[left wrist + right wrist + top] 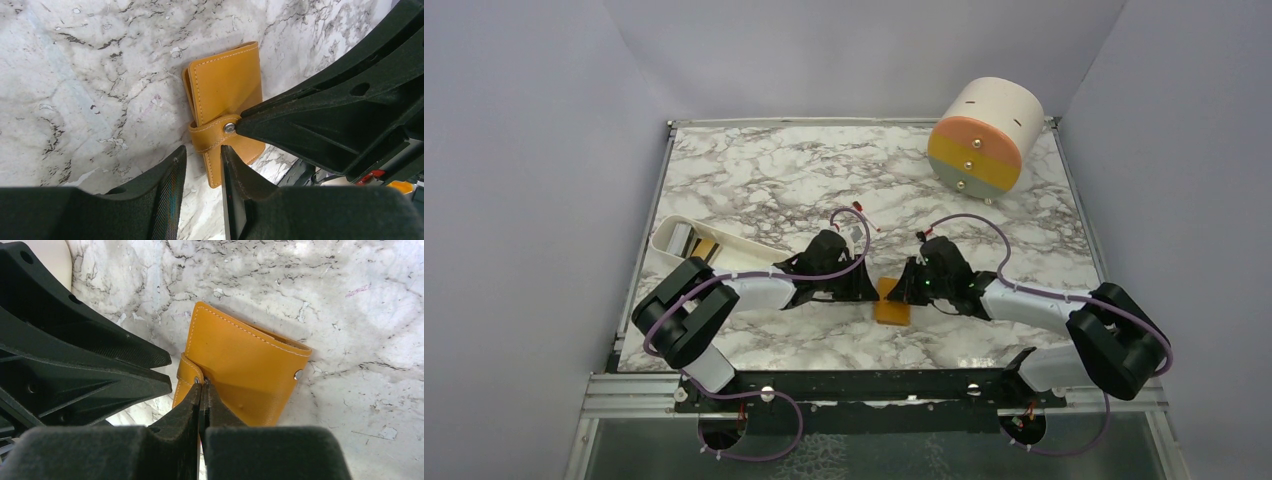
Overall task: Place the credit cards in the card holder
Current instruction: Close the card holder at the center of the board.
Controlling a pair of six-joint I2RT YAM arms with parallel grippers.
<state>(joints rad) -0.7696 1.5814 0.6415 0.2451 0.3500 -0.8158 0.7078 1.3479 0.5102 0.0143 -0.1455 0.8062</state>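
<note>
The orange-tan card holder [892,303] [225,90] [245,370] lies folded on the marble between both arms, its strap wrapped round it. My right gripper [904,290] [202,383] is shut, its tips pressed against the snap stud [229,128] at the strap's end. From the left, my left gripper [870,291] [201,152] stands slightly open at the holder's near edge; part of the holder shows between its fingers. A golden-orange and a silver-grey credit card [705,247] lie in the white tray.
The white oblong tray [724,255] sits at the table's left edge, just behind my left arm. A big cream-and-orange drum [984,135] lies on its side at the back right corner. Grey walls close in the table on three sides.
</note>
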